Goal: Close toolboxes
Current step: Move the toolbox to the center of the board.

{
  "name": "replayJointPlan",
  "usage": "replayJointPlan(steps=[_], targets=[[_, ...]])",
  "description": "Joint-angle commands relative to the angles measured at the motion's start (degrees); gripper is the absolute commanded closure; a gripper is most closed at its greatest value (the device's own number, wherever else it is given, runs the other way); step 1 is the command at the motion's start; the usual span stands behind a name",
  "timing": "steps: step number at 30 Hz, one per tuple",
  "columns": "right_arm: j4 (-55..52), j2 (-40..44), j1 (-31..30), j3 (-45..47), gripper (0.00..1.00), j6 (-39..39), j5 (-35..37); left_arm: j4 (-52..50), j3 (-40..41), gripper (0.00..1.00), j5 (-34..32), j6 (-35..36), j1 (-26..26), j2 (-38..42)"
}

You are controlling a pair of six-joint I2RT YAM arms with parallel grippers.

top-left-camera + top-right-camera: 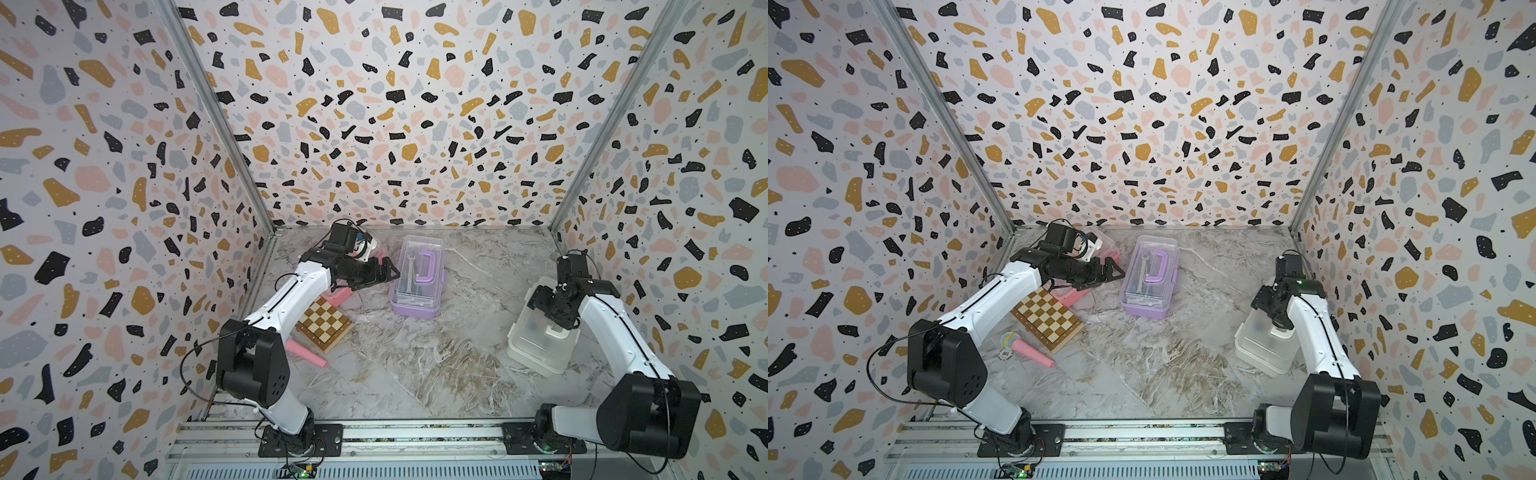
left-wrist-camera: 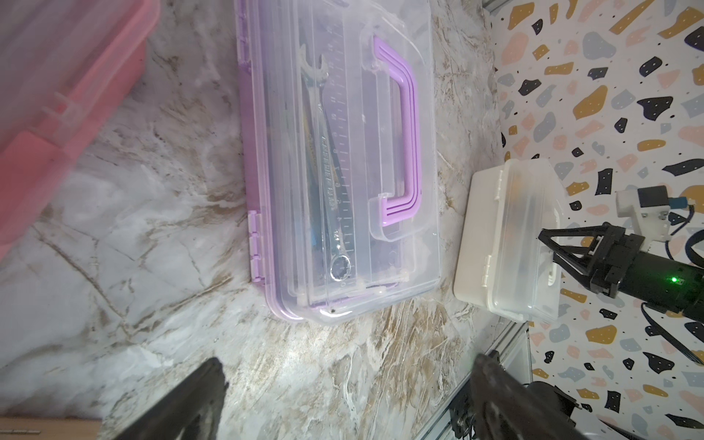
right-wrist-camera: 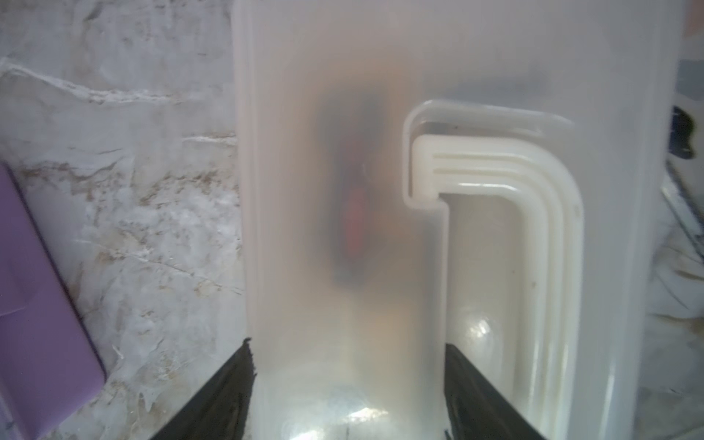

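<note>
The purple toolbox (image 1: 417,278) stands at the middle back with its clear lid down and a spanner inside (image 2: 324,152). My left gripper (image 1: 388,272) hovers open just left of it, nothing between its fingers (image 2: 213,381). The pink toolbox (image 1: 1100,245) lies behind my left arm, mostly hidden. The white toolbox (image 1: 536,332) sits at the right with its lid down. My right gripper (image 3: 348,381) is on its lid: one finger (image 3: 232,388) at the lid's outer edge, the other in the handle recess, both touching the raised strip between them.
A wooden chequered chessboard box (image 1: 324,326) lies at the left under my left arm, with a pink toy microphone (image 1: 1027,351) in front of it. Patterned walls close the sides and back. A metal rail (image 1: 415,432) runs along the front.
</note>
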State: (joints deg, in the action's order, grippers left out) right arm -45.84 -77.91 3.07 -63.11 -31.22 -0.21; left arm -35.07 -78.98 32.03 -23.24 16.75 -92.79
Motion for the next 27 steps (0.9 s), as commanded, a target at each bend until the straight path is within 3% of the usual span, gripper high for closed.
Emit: replayJointPlan(steps=[1, 10, 17, 21, 27], targets=[[5.7, -8.0, -5.2, -2.7, 0.32, 0.2, -10.7, 2.2, 0.3, 0.01, -0.8, -0.4, -0.9, 1.5], [8.7, -21.7, -10.5, -19.1, 0.30, 1.6, -15.8, 1.9, 0.2, 0.01, -2.9, -0.5, -3.2, 1.7], [7.7, -18.8, -10.4, -26.0, 0.18, 8.8, -14.1, 2.4, -0.9, 0.01, -3.8, -1.2, -7.4, 1.4], [10.3, -9.8, -10.3, -19.8, 0.13, 13.2, -7.1, 4.7, -0.6, 0.01, -4.1, -1.8, -11.2, 1.2], [26.2, 9.5, -9.8, 5.0, 0.09, 20.6, 6.4, 7.9, 2.6, 0.01, -5.4, -0.3, -15.6, 1.4]])
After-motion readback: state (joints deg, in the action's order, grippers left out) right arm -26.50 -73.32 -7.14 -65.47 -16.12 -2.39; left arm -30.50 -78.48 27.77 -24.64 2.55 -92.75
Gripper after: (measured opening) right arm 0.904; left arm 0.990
